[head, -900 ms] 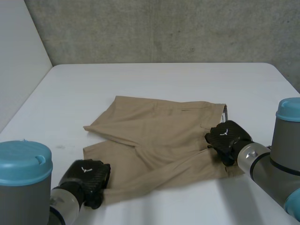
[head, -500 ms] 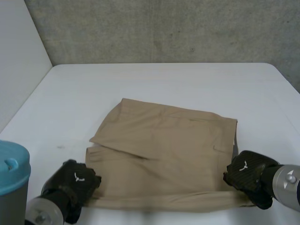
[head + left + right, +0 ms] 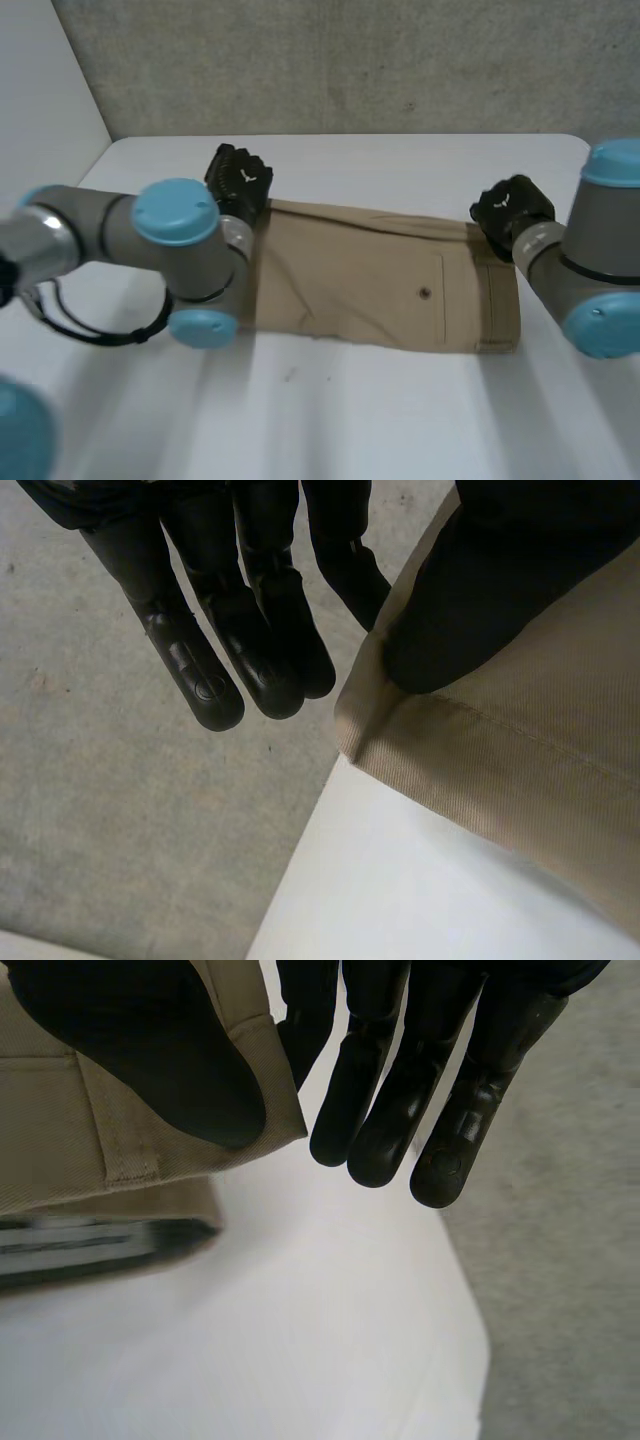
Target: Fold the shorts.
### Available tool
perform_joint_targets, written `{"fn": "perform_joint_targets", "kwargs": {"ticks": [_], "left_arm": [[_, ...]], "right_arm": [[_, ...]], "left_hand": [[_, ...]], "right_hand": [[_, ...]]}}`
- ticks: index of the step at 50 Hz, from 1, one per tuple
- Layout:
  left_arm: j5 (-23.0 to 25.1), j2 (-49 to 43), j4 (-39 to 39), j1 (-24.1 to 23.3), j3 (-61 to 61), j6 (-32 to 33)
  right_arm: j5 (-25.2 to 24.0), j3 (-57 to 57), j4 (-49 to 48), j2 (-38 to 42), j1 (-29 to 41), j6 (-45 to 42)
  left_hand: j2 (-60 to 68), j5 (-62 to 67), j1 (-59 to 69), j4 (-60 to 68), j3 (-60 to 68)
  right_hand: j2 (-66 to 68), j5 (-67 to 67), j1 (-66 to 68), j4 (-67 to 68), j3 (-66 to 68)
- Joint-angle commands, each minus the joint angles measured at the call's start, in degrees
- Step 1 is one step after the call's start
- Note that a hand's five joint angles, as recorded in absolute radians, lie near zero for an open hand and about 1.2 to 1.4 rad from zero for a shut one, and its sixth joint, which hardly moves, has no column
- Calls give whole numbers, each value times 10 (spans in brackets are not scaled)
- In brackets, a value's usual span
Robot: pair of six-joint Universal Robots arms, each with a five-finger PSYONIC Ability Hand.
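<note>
On table — folded tan shorts

White table; grey concrete wall behind.

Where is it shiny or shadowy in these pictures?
Head view: soft even light, no glare on the white table. Left wrist view: the fingers of the left hand show a faint sheen. Right wrist view: a dark band lies under the shorts' edge near the right hand.
</note>
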Motion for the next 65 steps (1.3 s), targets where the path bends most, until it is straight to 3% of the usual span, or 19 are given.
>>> {"fn": "perform_joint_targets", "kwargs": {"ticks": [1, 2, 7, 15, 24, 28, 33, 38, 44, 53, 59, 65], "left_arm": [[0, -105, 2, -3, 131, -1], [1, -106, 2, -4, 133, -1], [-3, -96, 5, -15, 125, -7], [2, 58, 2, -19, -33, -71], [3, 228, -15, -19, -254, -274], [5, 251, -37, -19, -314, -328], [5, 254, -39, -17, -359, -337], [12, 253, -36, 3, -375, -337], [12, 254, -36, 7, -376, -337], [12, 269, -37, 5, -384, -339], [12, 293, -37, 6, -391, -341], [12, 303, -36, 8, -392, -341]], "right_arm": [[41, -78, -101, 93, 5, -2], [46, -84, -101, 99, 7, 0], [55, -90, -100, 90, 11, 14], [36, -5, -85, -35, 6, 103], [-48, 105, 72, -76, 3, 203], [-67, 147, 53, -76, -4, 225], [-69, 183, -6, -71, -27, 225], [-66, 194, -60, -44, -32, 222], [-66, 193, -93, -24, -38, 195], [-71, 204, -80, -41, -88, 131], [-65, 192, -29, -94, -122, 7], [-54, 138, -9, -105, -112, -103]], "left_hand": [[-563, -544, -529, -565, -560], [-586, -568, -552, -588, -583], [-586, -568, -552, -588, -583], [-586, -568, -552, -588, -583], [-586, -568, -552, -588, -583], [-586, -567, -552, -588, -583], [-586, -568, -552, -588, -583], [-586, -568, -552, -588, -583], [-586, -568, -552, -588, -583], [-586, -568, -552, -588, -583], [-586, -568, -552, -588, -583], [-586, -568, -552, -588, -583]], "right_hand": [[-492, -493, -370, -498, -493], [-576, -578, -455, -583, -578], [-576, -578, -455, -583, -578], [-576, -578, -455, -583, -578], [-576, -578, -455, -583, -578], [-576, -578, -455, -583, -578], [-520, -522, -399, -526, -522], [-351, -352, -229, -357, -352], [123, 121, 244, 117, 121], [124, 122, 245, 117, 122], [124, 122, 245, 117, 122], [124, 122, 245, 117, 122]]}}
